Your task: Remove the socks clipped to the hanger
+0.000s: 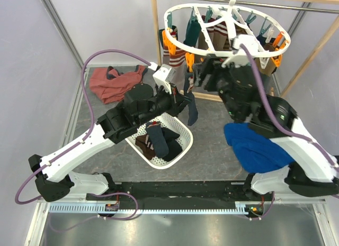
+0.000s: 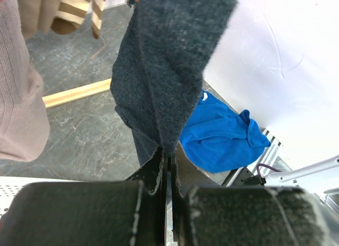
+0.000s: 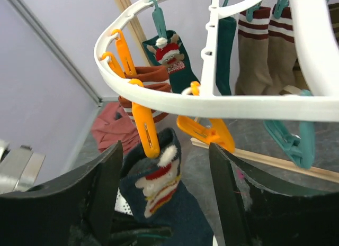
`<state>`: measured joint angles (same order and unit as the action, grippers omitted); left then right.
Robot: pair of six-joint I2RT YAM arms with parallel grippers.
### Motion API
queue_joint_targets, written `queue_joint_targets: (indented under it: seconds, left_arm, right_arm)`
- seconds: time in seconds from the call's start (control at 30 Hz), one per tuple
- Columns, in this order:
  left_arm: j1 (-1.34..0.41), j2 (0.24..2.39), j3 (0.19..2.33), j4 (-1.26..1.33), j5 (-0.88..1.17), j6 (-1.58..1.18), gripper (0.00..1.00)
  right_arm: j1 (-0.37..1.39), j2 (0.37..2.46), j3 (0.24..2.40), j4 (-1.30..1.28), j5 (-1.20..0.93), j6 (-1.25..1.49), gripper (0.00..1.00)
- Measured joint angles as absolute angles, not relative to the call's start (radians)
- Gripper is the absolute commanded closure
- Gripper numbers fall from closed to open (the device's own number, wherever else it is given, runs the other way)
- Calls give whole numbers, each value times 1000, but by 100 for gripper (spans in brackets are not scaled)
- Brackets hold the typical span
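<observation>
Grey mottled tabletop (image 1: 212, 151) below, I have the left gripper (image 2: 168, 169) pinched tight on a fuzzy navy sock (image 2: 169, 71), presumably so it won't drop once freed. Meanwhile the right gripper (image 3: 165, 166) stands spread, flanking the smooth orange clip (image 3: 145, 127) biting its cuff under the white plastic hanger (image 3: 212, 103).

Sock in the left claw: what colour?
Dark navy sock, plain at the grip; best seen in the left wrist view.
</observation>
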<state>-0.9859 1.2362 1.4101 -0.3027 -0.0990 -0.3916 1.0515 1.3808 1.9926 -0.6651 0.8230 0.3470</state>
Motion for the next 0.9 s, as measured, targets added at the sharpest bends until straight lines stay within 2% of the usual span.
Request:
queue_joint_targets:
  seconds: [0.37,0.6,0.77,0.8,0.83,0.9]
  left_arm:
    - [-979,1244,1449,-332,-45,-442,98]
    - [-955,1275,1517,-354,20,-513,98]
    - [-950,1289,1538,-366,51,-559,98]
    - [-950,1293,1541,-366,56,-568,98]
    - [-950,1295,1543,-366,59,-573,98]
    - [-950,1301,1544,-367,64,-585,98]
  right_arm:
    - [1051,974,1483,-535,527,313,19]
    - [1051,931,1274,-456,394,286,16]
    - [1051,932,1185,-419,366,276,19]
    - [1051,931,1173,-412,368,273,24]
    - [1051,930,1163,-408,375,273,49]
    - [1051,928,1149,-403,392,265,78]
